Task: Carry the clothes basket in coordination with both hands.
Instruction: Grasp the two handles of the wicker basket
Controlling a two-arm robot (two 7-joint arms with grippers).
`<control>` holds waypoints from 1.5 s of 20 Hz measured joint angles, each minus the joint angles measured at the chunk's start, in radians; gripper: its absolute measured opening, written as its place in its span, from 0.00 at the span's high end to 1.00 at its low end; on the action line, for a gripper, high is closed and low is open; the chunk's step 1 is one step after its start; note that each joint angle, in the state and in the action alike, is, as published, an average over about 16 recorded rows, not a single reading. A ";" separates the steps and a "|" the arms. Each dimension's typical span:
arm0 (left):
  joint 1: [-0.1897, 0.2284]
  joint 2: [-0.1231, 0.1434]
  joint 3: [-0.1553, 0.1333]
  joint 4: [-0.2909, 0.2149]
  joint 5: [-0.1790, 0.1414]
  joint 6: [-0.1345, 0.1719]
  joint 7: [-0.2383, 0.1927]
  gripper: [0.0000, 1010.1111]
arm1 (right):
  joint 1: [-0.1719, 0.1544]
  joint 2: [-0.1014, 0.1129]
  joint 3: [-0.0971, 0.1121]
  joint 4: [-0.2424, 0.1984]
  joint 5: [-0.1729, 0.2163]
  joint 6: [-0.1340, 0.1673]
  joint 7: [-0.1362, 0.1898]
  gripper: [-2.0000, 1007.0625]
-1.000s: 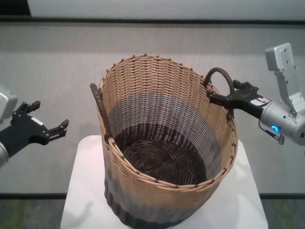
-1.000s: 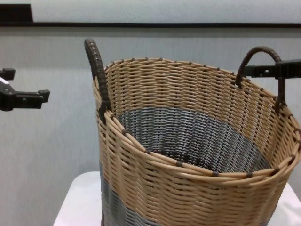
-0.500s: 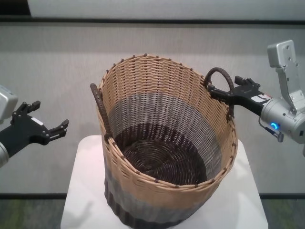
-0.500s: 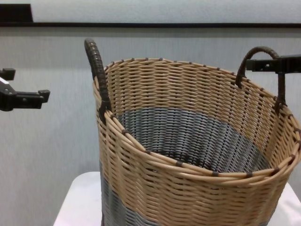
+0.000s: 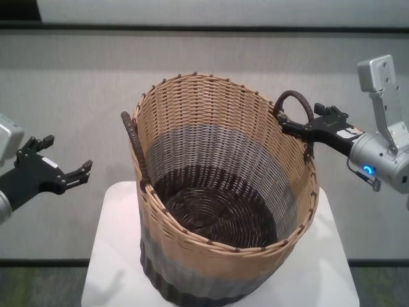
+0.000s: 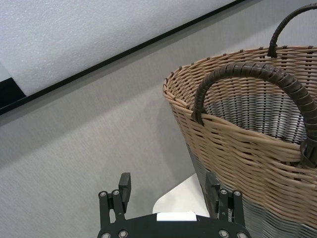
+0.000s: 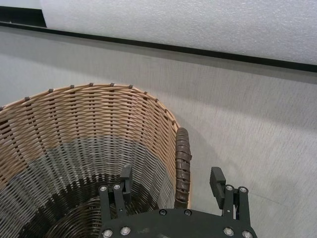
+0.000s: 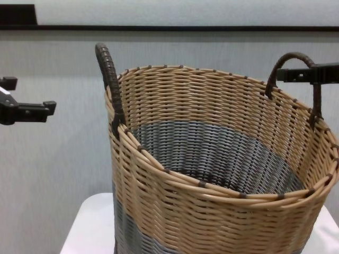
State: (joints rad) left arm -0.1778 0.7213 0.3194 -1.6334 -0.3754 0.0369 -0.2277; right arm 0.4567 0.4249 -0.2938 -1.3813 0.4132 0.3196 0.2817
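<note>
Head view: on a white stand (image 5: pixel 115 256) before a grey wall sits the basket (image 5: pixel 220 192). My right gripper (image 5: pixel 305 126), fingers apart, straddles the right handle (image 5: pixel 295 102); my left gripper (image 5: pixel 67 163) hangs apart too, well clear. Right wrist view: handle (image 7: pixel 182 166) between my spread fingers (image 7: pixel 126 179).

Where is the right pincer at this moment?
In the head view, the right pincer is on the right, open, its fingers on either side of the clothes basket's right loop handle.
</note>
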 joint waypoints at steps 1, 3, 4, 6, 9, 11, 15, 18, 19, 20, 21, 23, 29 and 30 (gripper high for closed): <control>0.000 -0.001 0.000 -0.003 -0.001 0.003 0.000 0.01 | 0.000 0.000 0.000 0.000 0.000 0.000 0.000 0.01; 0.001 -0.007 -0.002 -0.011 -0.007 0.013 0.000 0.01 | 0.000 0.001 -0.001 0.000 0.000 0.000 0.001 0.01; 0.002 -0.011 -0.005 -0.016 -0.013 0.019 0.000 0.01 | 0.000 0.001 -0.001 0.000 0.000 0.000 0.001 0.01; 0.004 -0.020 -0.013 -0.029 -0.027 0.033 0.001 0.01 | 0.000 0.002 -0.002 -0.001 0.000 0.000 0.001 0.01; 0.009 -0.033 -0.030 -0.055 -0.053 0.060 0.001 0.01 | -0.001 0.002 -0.002 -0.001 0.000 0.001 0.002 0.01; 0.015 -0.040 -0.046 -0.075 -0.072 0.080 0.003 0.01 | -0.001 0.003 -0.003 -0.001 0.000 0.001 0.002 0.01; 0.038 -0.053 -0.092 -0.122 -0.119 0.121 -0.001 0.01 | -0.001 0.003 -0.003 -0.001 0.000 0.001 0.003 0.01; 0.056 -0.060 -0.129 -0.154 -0.159 0.145 -0.013 0.01 | -0.001 0.003 -0.004 -0.001 0.000 0.001 0.003 0.01; 0.061 -0.061 -0.140 -0.163 -0.172 0.151 -0.018 0.01 | -0.001 0.004 -0.004 -0.001 0.000 0.001 0.003 0.01; 0.066 -0.062 -0.149 -0.172 -0.183 0.156 -0.023 0.01 | -0.001 0.004 -0.004 -0.001 0.000 0.001 0.003 0.01; 0.070 -0.063 -0.158 -0.180 -0.193 0.161 -0.029 0.01 | -0.001 0.004 -0.004 -0.001 0.000 0.001 0.003 0.01; 0.079 -0.065 -0.172 -0.192 -0.213 0.167 -0.041 0.01 | -0.001 0.004 -0.004 -0.002 0.000 0.001 0.003 0.01; 0.089 -0.075 -0.188 -0.206 -0.270 0.173 -0.083 0.01 | -0.001 0.004 -0.004 -0.002 0.000 0.001 0.003 0.01; 0.088 -0.077 -0.186 -0.206 -0.277 0.172 -0.089 0.01 | -0.001 0.004 -0.004 -0.002 0.000 0.001 0.003 0.01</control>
State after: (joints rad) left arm -0.0901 0.6445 0.1333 -1.8398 -0.6529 0.2092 -0.3162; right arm 0.4557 0.4290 -0.2980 -1.3829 0.4129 0.3210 0.2847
